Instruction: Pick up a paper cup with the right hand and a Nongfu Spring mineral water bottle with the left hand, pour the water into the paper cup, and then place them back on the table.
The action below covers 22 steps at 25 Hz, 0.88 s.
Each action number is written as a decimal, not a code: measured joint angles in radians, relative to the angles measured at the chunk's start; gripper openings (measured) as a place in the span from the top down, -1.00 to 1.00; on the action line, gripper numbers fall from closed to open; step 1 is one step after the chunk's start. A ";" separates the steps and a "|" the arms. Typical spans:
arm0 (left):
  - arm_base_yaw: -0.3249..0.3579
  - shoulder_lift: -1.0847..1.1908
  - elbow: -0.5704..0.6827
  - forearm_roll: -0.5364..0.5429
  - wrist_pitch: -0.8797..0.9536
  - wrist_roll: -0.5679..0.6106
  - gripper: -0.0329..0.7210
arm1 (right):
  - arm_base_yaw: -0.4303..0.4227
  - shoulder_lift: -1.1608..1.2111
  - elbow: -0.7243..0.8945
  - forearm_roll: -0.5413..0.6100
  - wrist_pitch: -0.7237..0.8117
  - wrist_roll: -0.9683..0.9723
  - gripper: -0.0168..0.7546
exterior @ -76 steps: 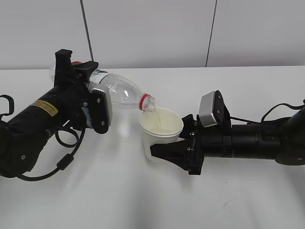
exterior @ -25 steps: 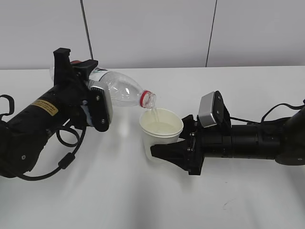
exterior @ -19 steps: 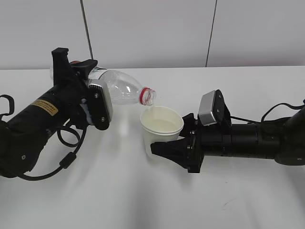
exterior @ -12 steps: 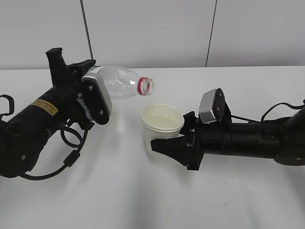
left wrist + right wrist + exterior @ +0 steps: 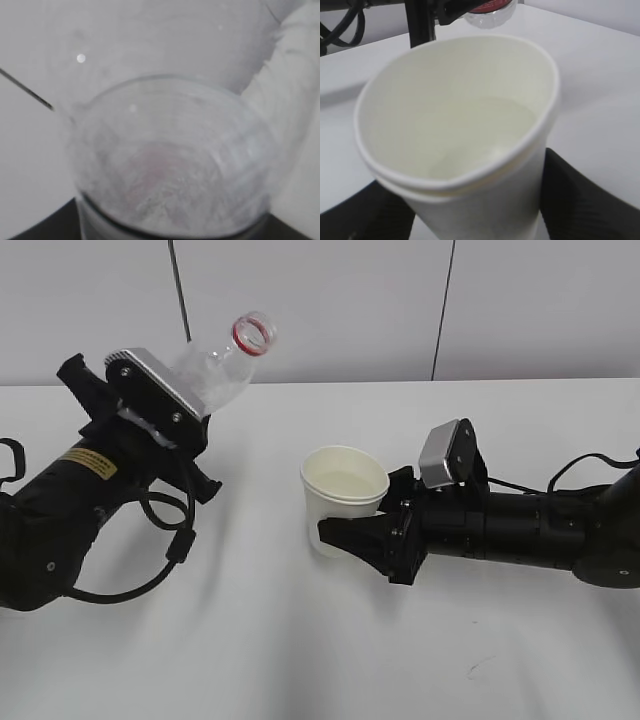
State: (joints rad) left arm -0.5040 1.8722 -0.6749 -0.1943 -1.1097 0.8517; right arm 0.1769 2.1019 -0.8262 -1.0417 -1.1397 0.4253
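The left hand [image 5: 165, 410] is raised above the table [image 5: 300, 640] at the left, wrist cocked back so its silver-grey plate faces up, its fingers clamped on the lower body of the bottle [image 5: 222, 370]. The bottle tilts neck-up and to the right, its open red-ringed mouth the highest point, well apart from the cup [image 5: 343, 500]. The yellow-labelled arm slopes down to the lower left with a black cable [image 5: 150, 570] looping beneath it. The right hand [image 5: 360, 538] reaches in level from the right, low over the table, its dark fingers closed around the cup's lower wall; the cup stands upright near the middle, its base at or just above the surface, though I cannot tell which. Water [image 5: 470, 135] lies in the cup, filling roughly the lower part. The table is plain matte white with a small dark scuff [image 5: 472, 667] near the front; behind it stand pale wall panels split by thin dark seams. The bottle is clear, ribbed plastic, blurred and fogged in the left wrist view; the cup is smooth cream paper, tapered, with a rolled rim.
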 joint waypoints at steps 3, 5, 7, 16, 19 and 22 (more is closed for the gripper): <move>0.000 0.000 0.000 -0.013 0.000 -0.148 0.03 | 0.000 0.000 0.000 0.007 0.022 -0.002 -0.37; 0.000 0.000 0.000 -0.015 0.000 -0.237 0.03 | 0.000 0.000 0.000 0.009 0.038 -0.002 -0.37; 0.000 0.000 0.000 -0.015 0.000 -0.318 0.03 | 0.000 0.000 0.000 0.027 0.043 -0.003 -0.37; 0.000 0.029 0.000 -0.015 0.041 -0.613 0.03 | 0.000 0.000 0.000 0.200 0.043 -0.005 -0.37; 0.000 0.041 0.000 -0.015 0.044 -0.628 0.03 | 0.000 0.000 0.000 0.302 0.046 -0.010 -0.37; 0.000 0.043 0.000 -0.015 0.044 -0.634 0.03 | 0.000 0.000 0.000 0.406 0.072 -0.040 -0.37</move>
State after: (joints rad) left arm -0.5040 1.9149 -0.6749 -0.2095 -1.0657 0.2180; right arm 0.1769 2.1019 -0.8262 -0.6361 -1.0676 0.3858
